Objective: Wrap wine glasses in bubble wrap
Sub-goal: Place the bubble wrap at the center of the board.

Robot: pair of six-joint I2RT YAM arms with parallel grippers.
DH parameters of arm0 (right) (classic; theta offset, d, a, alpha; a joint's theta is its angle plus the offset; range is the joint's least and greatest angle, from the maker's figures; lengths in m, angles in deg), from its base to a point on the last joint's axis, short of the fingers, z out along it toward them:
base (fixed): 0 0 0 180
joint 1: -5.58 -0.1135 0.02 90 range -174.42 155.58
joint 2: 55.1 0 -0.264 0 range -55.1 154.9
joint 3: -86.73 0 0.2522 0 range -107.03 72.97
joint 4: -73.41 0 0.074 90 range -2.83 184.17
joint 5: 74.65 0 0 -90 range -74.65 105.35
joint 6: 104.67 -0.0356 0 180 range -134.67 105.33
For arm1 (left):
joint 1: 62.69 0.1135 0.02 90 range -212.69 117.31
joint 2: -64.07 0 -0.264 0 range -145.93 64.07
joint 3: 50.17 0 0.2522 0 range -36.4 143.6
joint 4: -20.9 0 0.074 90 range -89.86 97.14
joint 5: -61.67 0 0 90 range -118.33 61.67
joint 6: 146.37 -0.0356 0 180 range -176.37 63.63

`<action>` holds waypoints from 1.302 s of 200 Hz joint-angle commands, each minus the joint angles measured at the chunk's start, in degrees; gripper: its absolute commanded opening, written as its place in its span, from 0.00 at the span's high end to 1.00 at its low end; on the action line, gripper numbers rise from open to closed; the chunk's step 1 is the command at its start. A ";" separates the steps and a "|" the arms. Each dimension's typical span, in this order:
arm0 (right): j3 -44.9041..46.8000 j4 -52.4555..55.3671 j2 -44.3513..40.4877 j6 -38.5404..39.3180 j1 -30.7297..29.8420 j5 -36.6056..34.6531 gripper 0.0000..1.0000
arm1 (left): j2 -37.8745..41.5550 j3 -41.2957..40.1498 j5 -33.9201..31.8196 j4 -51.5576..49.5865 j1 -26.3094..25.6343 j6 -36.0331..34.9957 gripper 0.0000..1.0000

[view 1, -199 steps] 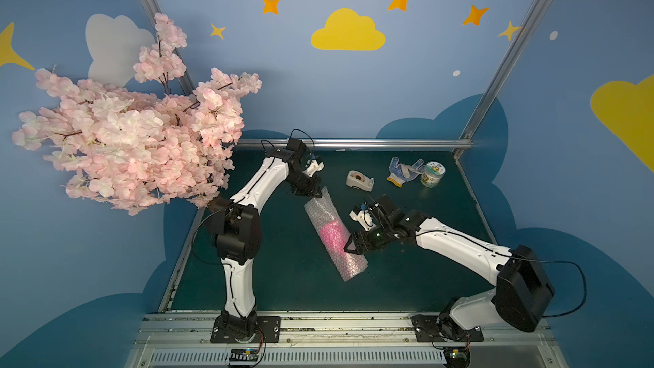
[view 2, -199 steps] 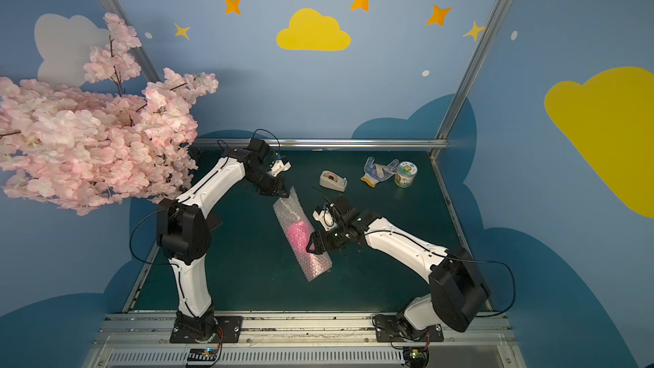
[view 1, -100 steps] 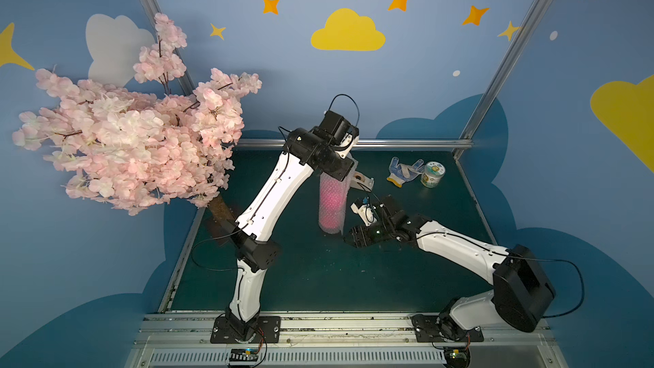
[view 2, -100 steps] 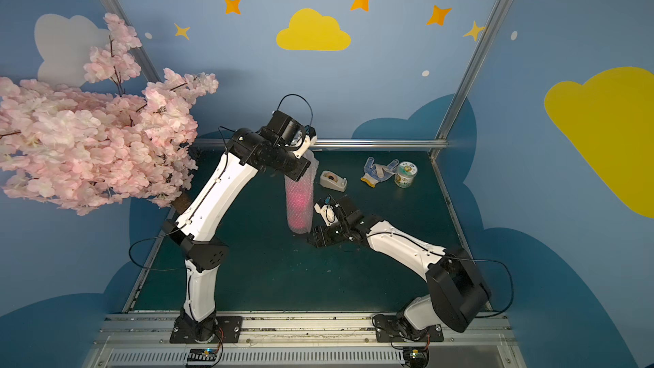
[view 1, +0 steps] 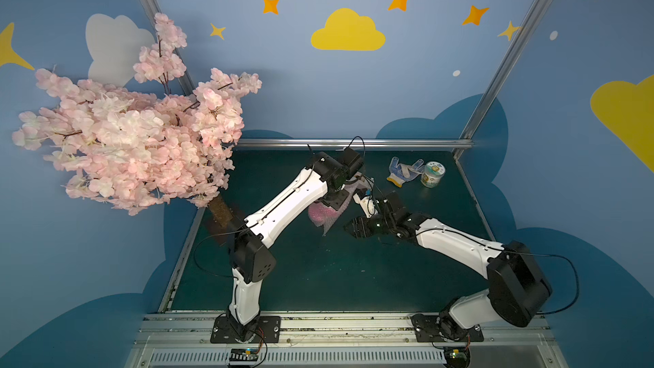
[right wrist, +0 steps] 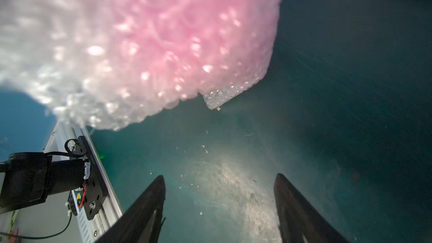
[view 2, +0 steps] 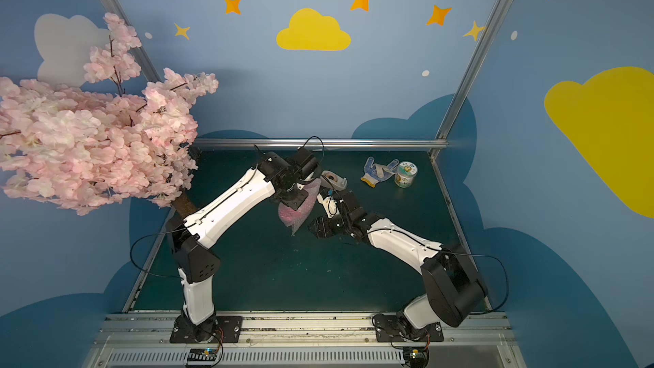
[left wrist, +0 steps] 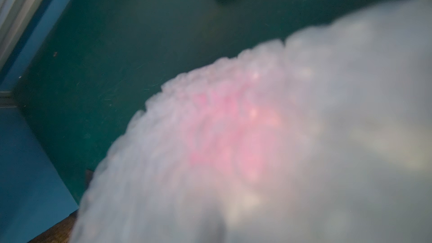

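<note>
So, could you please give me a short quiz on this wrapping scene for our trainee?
1. True or false: the right gripper is shut on the bubble wrap.
2. Which arm holds the wrapped pink goblet? A) left B) right C) neither
3. What stands right beside the glove at the back of the table?
Key: 1 false, its jaws are open and empty; 2 A; 3 the printed can.

A hot-pink goblet (view 2: 291, 214), visible only as a pink glow, is rolled inside translucent bubble wrap (right wrist: 70, 66). The bundle hangs tilted over the middle of the counter (view 1: 318, 277), one loose wrap corner pointing down.
</note>
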 commanded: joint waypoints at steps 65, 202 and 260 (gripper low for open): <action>-11.58 7.48 3.44 -1.68 2.09 -0.93 0.30 | 7.06 -3.59 -1.17 5.89 3.96 1.27 0.80; -34.12 9.80 19.62 -3.17 5.37 8.90 0.28 | 12.92 -3.08 8.04 12.15 9.23 4.04 0.38; -35.60 11.32 18.51 -2.81 5.34 9.25 0.28 | 17.03 -3.15 9.02 9.97 17.60 14.01 0.28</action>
